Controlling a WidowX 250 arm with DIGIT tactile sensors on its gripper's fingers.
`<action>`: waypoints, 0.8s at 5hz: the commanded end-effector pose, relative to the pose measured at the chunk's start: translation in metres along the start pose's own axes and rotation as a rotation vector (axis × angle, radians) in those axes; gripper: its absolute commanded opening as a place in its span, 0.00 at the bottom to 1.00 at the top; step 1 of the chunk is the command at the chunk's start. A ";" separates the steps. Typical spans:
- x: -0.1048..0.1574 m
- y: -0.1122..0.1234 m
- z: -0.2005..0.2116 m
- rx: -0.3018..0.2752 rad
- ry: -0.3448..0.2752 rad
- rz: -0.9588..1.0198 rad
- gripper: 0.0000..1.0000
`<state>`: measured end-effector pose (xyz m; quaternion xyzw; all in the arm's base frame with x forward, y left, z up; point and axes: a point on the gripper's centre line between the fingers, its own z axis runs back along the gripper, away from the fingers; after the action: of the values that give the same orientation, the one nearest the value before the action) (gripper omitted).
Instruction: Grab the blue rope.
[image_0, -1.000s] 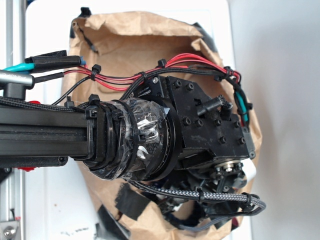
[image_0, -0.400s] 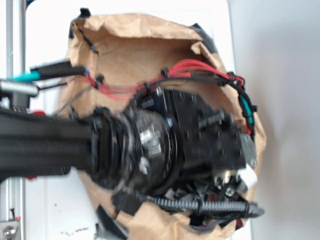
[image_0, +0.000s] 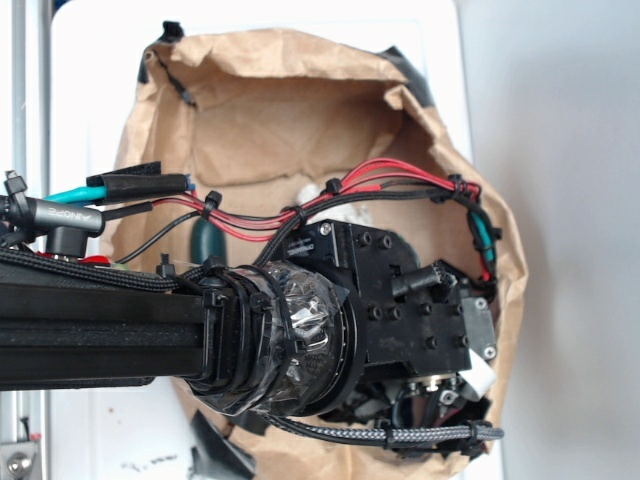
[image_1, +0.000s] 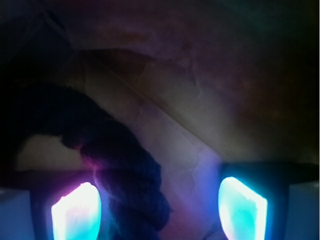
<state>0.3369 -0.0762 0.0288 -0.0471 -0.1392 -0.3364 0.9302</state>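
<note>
We are looking down from the exterior view on a crumpled brown paper bag (image_0: 270, 120) lying on a white tabletop (image_0: 110, 430), and the black arm (image_0: 100, 335) with its wrist block is covering most of the bag's inside, so the tool itself and the blue rope are hidden from us there. Only a small dark green rounded thing (image_0: 207, 238) and a whitish thing are peeking out beside the red wires (image_0: 300, 205), and we cannot tell what they are. A grey braided cable (image_0: 420, 434) is running under the wrist near the bag's lower edge. The bag's raised walls are closing in on the wrist to the right and below, while the upper half of the bag is lying open. In the dim wrist view we are seeing the tool (image_1: 160, 207) standing wide open, its two glowing fingers (image_1: 75, 212) far apart and gripping nothing. The blue rope (image_1: 125, 170) is lying on the paper between them, just beside the finger on the picture's left; whether it is touching we cannot tell. Its thick twisted length is running from the bottom edge, where it is cut off, upward and then curving over toward the left into darkness, where its end is getting lost. The space toward the other finger is showing bare creased paper.
</note>
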 end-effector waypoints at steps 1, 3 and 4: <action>-0.004 -0.018 -0.004 -0.034 0.021 -0.069 0.54; -0.001 -0.007 0.003 -0.008 -0.021 -0.027 0.00; -0.004 -0.005 0.005 0.002 -0.033 -0.024 0.00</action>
<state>0.3300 -0.0742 0.0293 -0.0524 -0.1486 -0.3479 0.9242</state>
